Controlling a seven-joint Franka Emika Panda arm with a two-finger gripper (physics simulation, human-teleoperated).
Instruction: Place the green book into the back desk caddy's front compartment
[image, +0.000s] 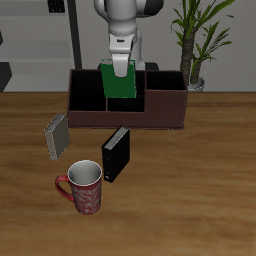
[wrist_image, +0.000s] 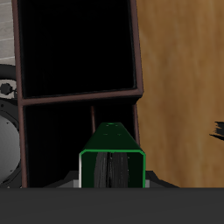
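Note:
My gripper (image: 122, 66) is shut on the green book (image: 120, 80), holding it upright by its top edge. The book hangs over the middle of the back desk caddy (image: 165, 108), a long dark reddish-brown box with black cells. Its lower edge is at about rim height, just behind the small front compartment (image: 123, 106). In the wrist view the green book (wrist_image: 112, 156) shows edge-on, green covers around dark pages. It hangs over a black cell of the caddy (wrist_image: 79, 94), beside a dividing wall. My fingers show on either side of the book there.
A grey book (image: 57, 137) leans on the table before the caddy. A black book (image: 116, 153) stands upright nearer the front, and a red patterned mug (image: 84, 187) sits closest to the table's front edge. A potted plant (image: 199, 40) stands behind one end of the caddy.

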